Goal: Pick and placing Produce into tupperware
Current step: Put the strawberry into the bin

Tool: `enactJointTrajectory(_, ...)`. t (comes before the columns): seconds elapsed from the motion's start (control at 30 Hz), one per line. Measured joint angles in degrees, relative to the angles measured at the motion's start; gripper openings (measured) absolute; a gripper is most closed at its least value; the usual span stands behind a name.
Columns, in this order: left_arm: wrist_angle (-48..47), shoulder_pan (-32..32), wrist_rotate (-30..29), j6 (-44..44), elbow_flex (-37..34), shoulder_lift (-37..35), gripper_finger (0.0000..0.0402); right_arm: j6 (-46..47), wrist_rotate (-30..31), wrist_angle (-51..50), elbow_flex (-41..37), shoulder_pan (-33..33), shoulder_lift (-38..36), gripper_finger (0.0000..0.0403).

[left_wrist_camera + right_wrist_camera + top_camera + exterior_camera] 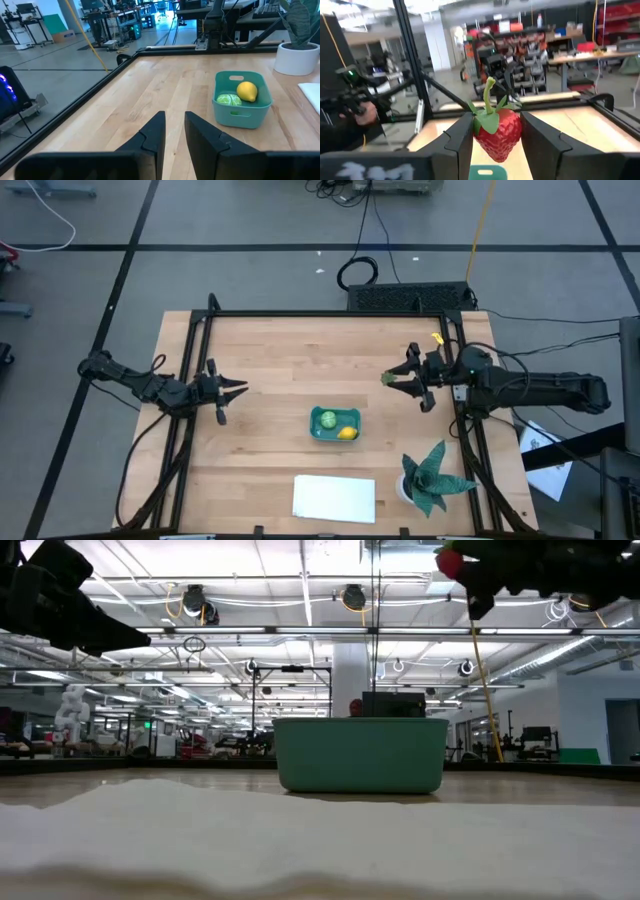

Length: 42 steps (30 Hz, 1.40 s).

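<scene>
While high view shows its leafy top, right end effector [496,131] grips strawberry [497,131].

A wooden bench [290,370] fills the middle of the high view, with a black frame [330,313] around its edges. A flat white sheet [334,497] lies near the bottom middle of the frame. At the lower right stands a green plant [436,475] with long pointy leaves in a white pot [297,57]. Above the bench, at the top middle, black cables [358,272] curl on the grey floor [250,220]. Some white papers [546,452] lie at the right edge.
</scene>
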Motion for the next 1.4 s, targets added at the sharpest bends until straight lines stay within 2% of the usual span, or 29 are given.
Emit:
enactJointTrajectory(0.37, 0.00, 0.00, 0.01, 0.02, 0.00, 0.01, 0.0079, -4.85, -1.91, -16.93, 20.13, -0.11, 16.83, 0.0132)
enactJointTrajectory(0.9, -0.16, 0.00, 0.52, 0.39, 0.00, -0.01, 0.0079, -1.01, -4.59, -44.72, 43.23, -2.01, 38.12, 0.0132)
enactJointTrajectory(1.13, -0.28, 0.00, 0.98, 0.52, 0.00, -0.01, 0.0079, -1.00, -11.33, -52.22, 49.75, -1.97, 45.93, 0.0132)
enactJointTrajectory(1.4, -0.44, 0.00, 1.01, 1.05, 0.00, 0.01, 0.0079, -1.95, -15.83, -53.66, 51.85, -1.41, 52.42, 0.0132)
